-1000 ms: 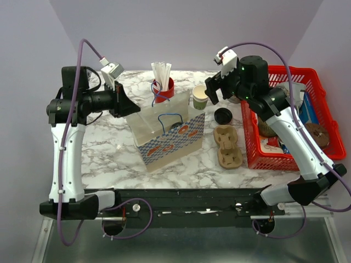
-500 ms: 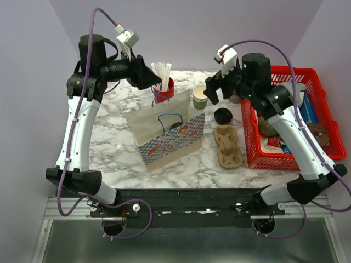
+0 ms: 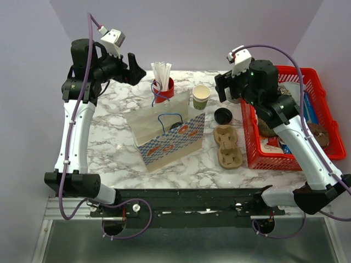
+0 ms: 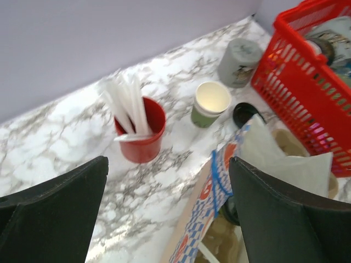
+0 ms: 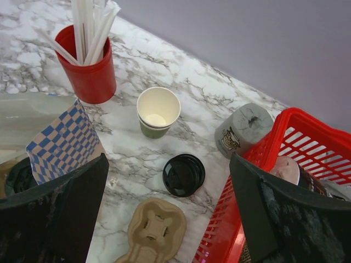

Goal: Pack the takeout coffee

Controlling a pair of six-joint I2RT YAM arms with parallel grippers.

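The paper cup (image 3: 201,97) stands upright and uncovered near the far edge of the tabletop (image 3: 109,148), with its black lid (image 3: 222,115) lying flat just in front, beside the red basket (image 3: 249,143) at the right edge. The red cup of straws (image 3: 163,87) stands left of the paper cup. The patterned bag (image 3: 167,134) and pulp tray (image 3: 227,145) sit nearer the middle. The left gripper (image 3: 134,70) and right gripper (image 3: 224,90) hang above the far edge, fingers spread wide, holding nothing.

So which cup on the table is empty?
The cream paper cup with the green band, beside the black lid; the red cup is stuffed with white straws.
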